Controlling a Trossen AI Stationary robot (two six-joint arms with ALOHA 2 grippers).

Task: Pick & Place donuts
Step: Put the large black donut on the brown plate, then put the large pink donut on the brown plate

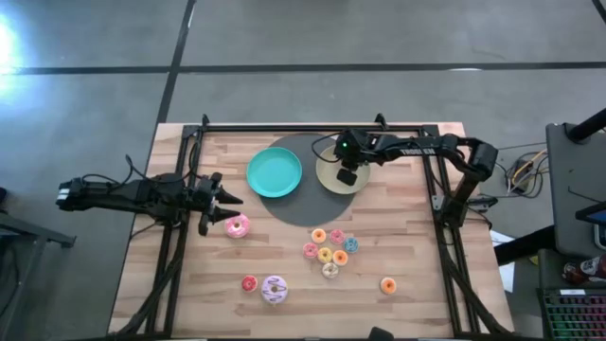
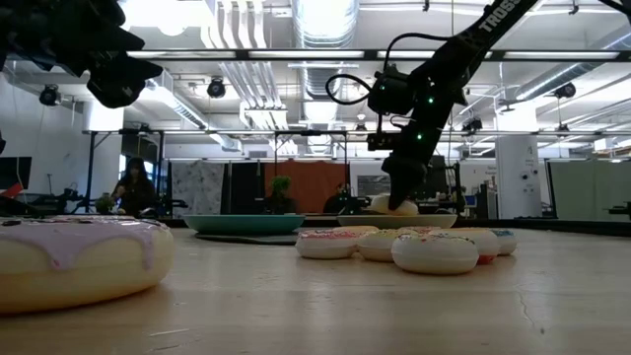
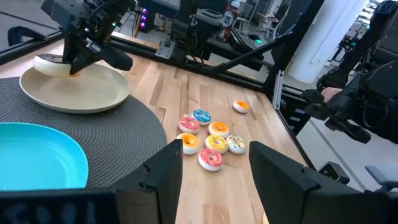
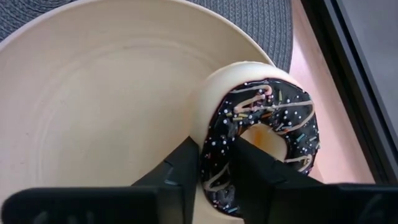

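Observation:
My right gripper [image 1: 347, 176] hangs over the beige plate [image 1: 329, 179], shut on the chocolate-frosted donut [image 4: 261, 137], which also shows in the low view [image 2: 393, 205]. My left gripper [image 1: 220, 203] is open and hovers near the table's left side, just beyond the large pink donut [image 1: 237, 225], touching nothing. The lilac-white donut [image 1: 275, 289] lies flat near the near edge, with a tiny red donut [image 1: 249, 282] beside it. Several tiny donuts [image 1: 329, 251] lie clustered mid-table, and an orange one [image 1: 388, 285] lies apart. My right gripper pinches the chocolate donut's ring wall [image 4: 214, 155], one finger [image 4: 252, 165] reaching into the hole and the other [image 4: 183, 168] on the outer side. The fingers come from above, pointing down. The donut is tilted, frosting toward the wrist camera, low over the plate's rim [image 4: 249, 43]. Whether it touches the plate, I cannot tell.
A teal plate [image 1: 275, 172] sits beside the beige one, both on a round grey mat [image 1: 308, 206]. Black frame rails [image 1: 441, 204] run along the table's left, right and far sides. Bare wood lies between the pink donut and the cluster.

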